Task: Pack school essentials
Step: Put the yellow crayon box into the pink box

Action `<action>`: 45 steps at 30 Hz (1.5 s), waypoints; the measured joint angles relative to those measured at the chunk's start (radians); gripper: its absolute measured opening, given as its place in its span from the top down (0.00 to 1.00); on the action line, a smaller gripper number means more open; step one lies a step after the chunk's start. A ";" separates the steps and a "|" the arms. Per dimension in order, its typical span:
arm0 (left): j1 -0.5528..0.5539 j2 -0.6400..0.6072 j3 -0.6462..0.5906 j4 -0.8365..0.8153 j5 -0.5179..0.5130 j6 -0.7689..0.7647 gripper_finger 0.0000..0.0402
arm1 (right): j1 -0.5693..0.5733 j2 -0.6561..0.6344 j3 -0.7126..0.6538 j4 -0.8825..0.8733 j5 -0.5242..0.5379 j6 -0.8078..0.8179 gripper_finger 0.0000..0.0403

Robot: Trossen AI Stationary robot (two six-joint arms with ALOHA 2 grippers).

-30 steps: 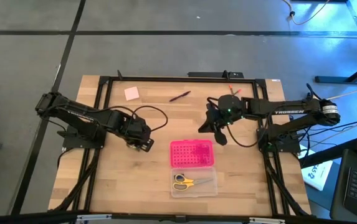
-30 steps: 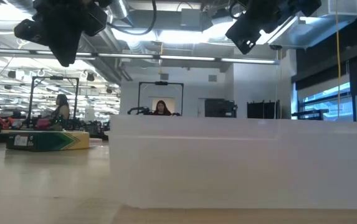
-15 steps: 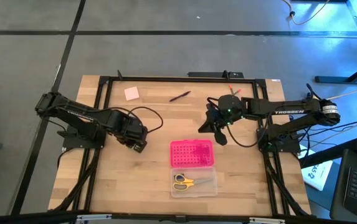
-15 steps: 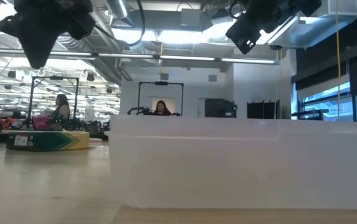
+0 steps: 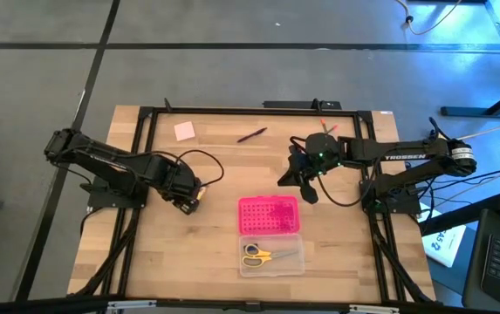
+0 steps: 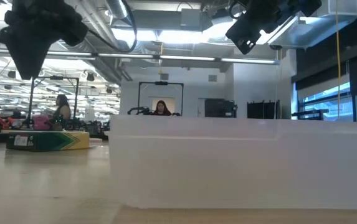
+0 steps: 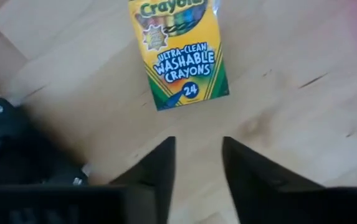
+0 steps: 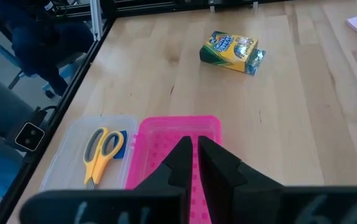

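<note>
High view shows one wooden table (image 5: pixel 162 253) with a pale grained top, and on it one clear plastic case (image 5: pixel 271 255) whose pink perforated lid (image 5: pixel 269 215) stands open just beyond it. One pair of yellow-handled scissors (image 5: pixel 256 255) lies in the case, beside what may be a small blue eraser (image 8: pixel 119 144), too blurred in the right wrist view to be sure. One square pink sticky-note pad (image 5: pixel 184 131) lies toward 11 o'clock from the lid, and one thin dark pen (image 5: pixel 252 135) toward 12 o'clock, well apart from it. One rectangular crayon box (image 7: pixel 177 53), glossy yellow and green card, lies flat on the wood at about 9 o'clock from the lid, directly under the left gripper (image 5: pixel 188 197), whose two dark fingers (image 7: pixel 159 168) are parted with nothing between them. The right gripper (image 5: pixel 304 177) hovers at roughly 1 o'clock from the lid, fingers (image 8: pixel 181 158) nearly together, a narrow slit between them, empty.
</note>
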 joint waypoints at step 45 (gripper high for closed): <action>0.206 0.109 -0.317 0.498 0.003 0.213 0.01 | 0.000 0.001 0.000 0.001 0.000 0.001 0.93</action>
